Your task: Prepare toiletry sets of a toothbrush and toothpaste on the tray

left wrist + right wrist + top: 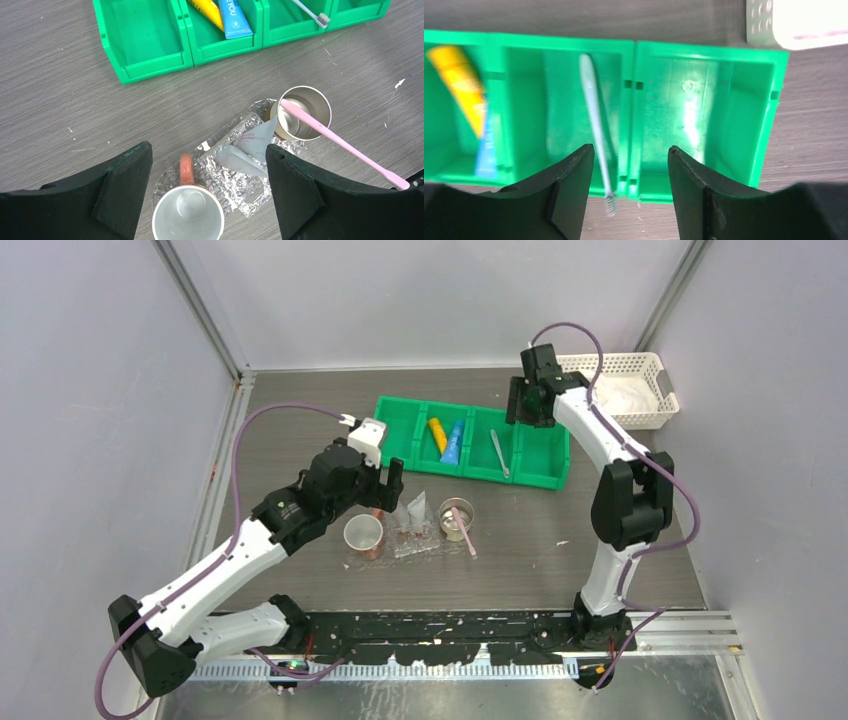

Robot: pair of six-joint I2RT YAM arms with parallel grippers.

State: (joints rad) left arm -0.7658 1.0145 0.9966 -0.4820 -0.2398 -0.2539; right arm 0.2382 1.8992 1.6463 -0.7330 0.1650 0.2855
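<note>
Left pincer (208,150) wide, empty, above clear tray (235,192). Right pincer (630,151) parted, empty, over green bin (704,55) holding grey toothbrush (594,120). Pink toothbrush (340,142) rests in steel cup (322,107).

tray (239,194): crinkly glossy clear plastic | bin (152,70): smooth glossy green plastic | cup (322,106): shiny metal | table (60,100): matt grey woodgrain

Both arms stretched out, both grippers parted.
The left arm (240,540) rises high from its base, then runs forward and in toward the middle, wrist tipped down. The left gripper (207,150) has its jaws spread wide with nothing between them. The right arm (620,500) rises tall, elbow folded high, forearm reaching to the far side. The right gripper (630,150) points downward, jaws apart, gripping nothing.
</note>
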